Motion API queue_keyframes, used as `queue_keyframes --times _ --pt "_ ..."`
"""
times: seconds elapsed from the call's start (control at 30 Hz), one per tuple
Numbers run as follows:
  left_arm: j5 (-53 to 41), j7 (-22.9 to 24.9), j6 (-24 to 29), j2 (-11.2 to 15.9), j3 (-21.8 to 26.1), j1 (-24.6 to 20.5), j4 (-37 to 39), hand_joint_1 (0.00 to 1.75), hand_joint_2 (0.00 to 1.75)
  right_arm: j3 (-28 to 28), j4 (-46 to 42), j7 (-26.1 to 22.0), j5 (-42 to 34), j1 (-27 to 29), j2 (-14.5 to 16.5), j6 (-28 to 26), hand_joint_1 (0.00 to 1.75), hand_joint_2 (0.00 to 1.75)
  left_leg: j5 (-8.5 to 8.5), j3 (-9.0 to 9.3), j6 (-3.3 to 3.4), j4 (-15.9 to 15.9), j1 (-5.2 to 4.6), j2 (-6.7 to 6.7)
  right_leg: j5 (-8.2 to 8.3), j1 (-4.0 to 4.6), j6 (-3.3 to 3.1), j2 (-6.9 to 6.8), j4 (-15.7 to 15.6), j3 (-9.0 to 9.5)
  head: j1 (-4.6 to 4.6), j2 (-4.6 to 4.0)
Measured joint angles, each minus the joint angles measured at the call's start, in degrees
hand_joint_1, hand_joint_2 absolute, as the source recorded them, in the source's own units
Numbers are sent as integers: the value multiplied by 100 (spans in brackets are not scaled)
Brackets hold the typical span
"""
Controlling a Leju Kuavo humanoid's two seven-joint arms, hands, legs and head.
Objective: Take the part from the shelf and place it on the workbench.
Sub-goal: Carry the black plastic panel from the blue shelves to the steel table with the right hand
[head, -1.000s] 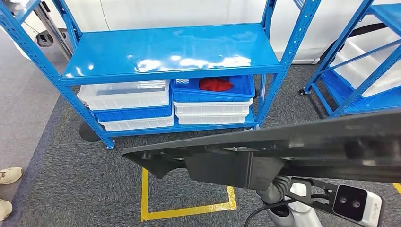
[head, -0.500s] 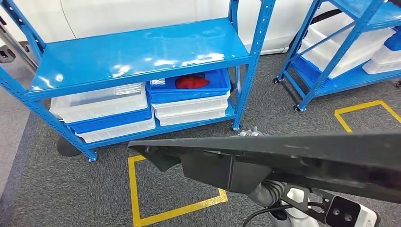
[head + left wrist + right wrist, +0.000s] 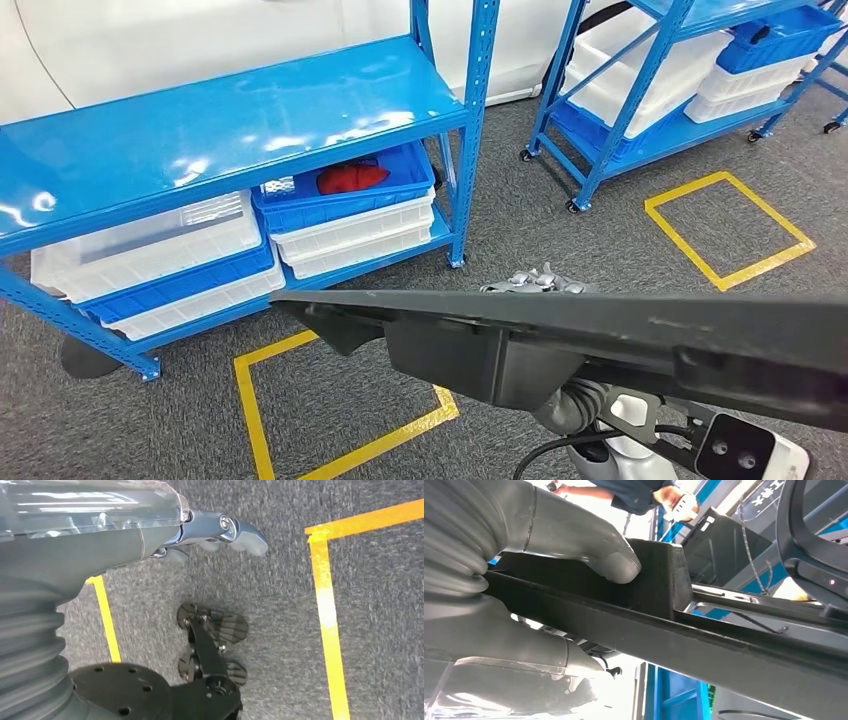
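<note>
a long black part (image 3: 620,345) lay crosswise before the robot, its long axis running left to right, gripped by the right robot hand (image 3: 549,595); the left robot hand (image 3: 215,535) hung empty, fingers loosely apart.

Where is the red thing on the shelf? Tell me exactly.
In the head view, the red item lies in a blue bin under the blue shelf's top board, on stacked white bins, near the right front post.
</note>
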Motion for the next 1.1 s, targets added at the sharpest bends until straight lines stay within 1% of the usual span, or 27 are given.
queue_keyframes --times 0.03,0.07,0.1,0.17,0.2,0.23,0.27,0.3,0.37,0.43,0.47,0.5,0.53,0.57,0.63,0.67,0.7,0.73,0.77,0.8,0.83,0.9,0.93,0.97,1.03,1.07,1.1 --pt "5 13 -18 -5 1 -8 1 0 175 -5 3 -1 -16 -4 0 3 175 175 22 -2 42 -21 5 54 -6 -4 37 -21 10 -14 1 0" --pt "12 30 -38 -10 1 -15 1 0 175 -12 13 -1 -33 -22 0 8 175 175 45 2 85 -47 12 106 -63 2 65 -111 83 -52 1 0" --pt "20 50 -54 -16 2 -19 2 0 175 -17 33 -1 -48 -53 1 13 175 175 66 3 124 -72 18 166 -192 12 86 -242 278 -142 1 0" --pt "33 91 -72 -19 3 -8 2 0 175 -21 118 1 -55 -112 6 18 175 175 74 -7 168 -80 -6 293 -572 13 112 -494 993 -470 1 0" --pt "38 103 -79 -19 5 -1 2 0 175 -22 169 1 -45 -128 10 15 175 175 73 -13 178 -76 -20 362 -717 11 123 -541 1357 -636 1 0" --pt "41 106 -93 -18 6 3 2 0 175 -23 218 1 -32 -132 13 9 175 175 71 -17 181 -74 -31 426 -761 9 129 -563 1568 -728 1 0" --pt "44 99 -116 -17 7 1 2 0 175 -27 259 1 -20 -139 15 -1 175 175 68 -18 181 -70 -38 485 -697 9 128 -579 1561 -712 1 0" --pt "46 85 -149 -17 8 -5 2 0 175 -37 293 1 -11 -156 17 -10 175 175 65 -14 179 -67 -45 542 -544 12 118 -607 1330 -583 1 0" --pt "50 35 -222 -14 8 -21 2 0 175 -80 349 4 -28 -238 18 -27 175 175 42 -7 156 -45 -74 639 -221 45 64 -806 546 -165 1 0" --pt "57 -16 -278 1 8 -29 1 0 175 -134 387 44 -69 -362 26 -48 175 175 14 -11 114 -15 -112 731 -107 89 -25 -967 69 58 -1 0" --pt "67 -33 -291 12 8 -31 1 0 175 -162 397 80 -92 -410 37 -68 175 175 4 -11 89 -8 -126 782 -123 110 -65 -968 23 60 -1 0" --pt "78 -42 -298 20 8 -35 1 0 175 -192 402 117 -113 -436 51 -88 175 175 0 -3 66 -9 -125 836 -109 110 -99 -901 19 48 -1 0" --pt "93 -48 -294 29 9 -42 0 0 175 -225 403 144 -134 -446 71 -106 175 175 -22 1 33 4 -115 843 -95 102 -131 -846 2 48 0 0" --pt "110 -50 -285 36 11 -46 0 0 175 -256 404 144 -156 -450 91 -117 175 175 -93 -20 -3 77 -104 774 -77 89 -162 -789 -16 50 1 0" --pt "126 -45 -257 47 24 -40 0 0 175 -314 411 89 -208 -442 129 -107 175 175 -402 -205 -68 540 -68 521 -44 55 -214 -682 -46 52 -1 0" --pt "126 -37 -246 49 34 -27 0 0 175 -348 419 52 -233 -430 139 -92 175 175 -598 -363 -90 912 -56 413 -37 52 -226 -620 -46 47 -1 0" --pt "121 -26 -239 50 44 -13 0 0 175 -383 427 26 -252 -410 146 -73 175 175 -749 -526 -108 1280 -43 363 -33 51 -233 -556 -42 41 -1 0" --pt "114 -17 -236 51 52 -3 0 0 175 -419 438 12 -264 -385 149 -53 175 175 -814 -644 -121 1538 -33 342 -31 52 -234 -486 -37 39 -1 0" --pt "100 -6 -236 56 57 3 0 0 175 -453 446 5 -263 -360 149 -37 175 175 -765 -677 -128 1597 -24 330 -31 51 -232 -413 -29 39 -1 0" --pt "80 8 -234 64 59 4 0 0 175 -486 451 4 -256 -337 149 -27 175 175 -618 -614 -127 1441 -15 319 -31 48 -228 -340 -21 41 -1 0" --pt "53 24 -228 76 60 1 0 0 175 -517 452 4 -239 -314 154 -21 175 175 -398 -461 -120 1092 -2 278 -32 45 -217 -264 -12 44 0 0" --pt "4 65 -217 99 59 -4 0 0 175 -579 426 2 -199 -260 168 -20 175 175 -90 -136 -92 349 28 26 -27 39 -172 -128 6 29 1 0" --pt "-18 85 -213 107 58 -2 0 0 175 -611 400 2 -179 -223 179 -19 175 175 -28 -43 -74 128 35 -89 -14 32 -133 -66 13 4 1 0" --pt "-38 102 -216 113 57 0 0 0 175 -644 365 1 -162 -176 185 -19 175 175 -35 -14 -55 48 34 -165 3 25 -93 -9 14 -25 0 0" --pt "-81 133 -243 124 45 -2 1 0 175 -709 255 1 -105 -29 193 -22 175 175 -13 -11 5 14 30 -98 37 13 -8 85 -1 -62 0 0" --pt "-101 144 -260 126 33 -9 1 0 175 -742 183 -1 -69 54 195 -22 175 175 8 -4 45 -13 36 -41 16 19 21 27 25 -78 1 0" --pt "-116 155 -275 128 19 -13 2 0 175 -771 106 -2 -32 122 196 -20 175 175 27 4 93 -40 42 28 -62 30 46 -97 131 -129 1 0"
